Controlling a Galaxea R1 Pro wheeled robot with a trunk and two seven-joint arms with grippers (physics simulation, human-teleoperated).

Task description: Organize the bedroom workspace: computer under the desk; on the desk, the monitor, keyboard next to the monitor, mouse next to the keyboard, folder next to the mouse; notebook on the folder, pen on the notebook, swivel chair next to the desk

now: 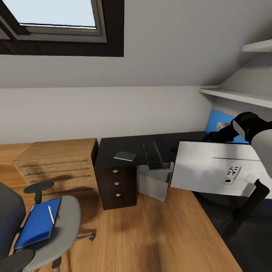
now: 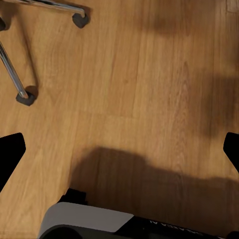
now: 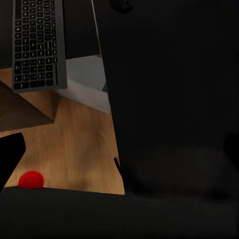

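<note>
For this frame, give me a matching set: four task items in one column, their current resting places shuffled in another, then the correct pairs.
Items:
1. bright blue flat folder
2. thin white stick pen
3. slim dark grey keyboard
4. small thin dark grey notebook

Places:
A. overhanging the black desk's front edge
B. flat on the desk above the drawers
C. on the grey swivel chair's seat
D. on top of the folder

Pairs: 1-C, 2-D, 3-A, 4-B

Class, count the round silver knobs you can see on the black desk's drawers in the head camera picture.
3. They run in a column down the drawer fronts of the desk: top knob, middle knob, bottom knob. The large white panel may hide others further right.
</note>
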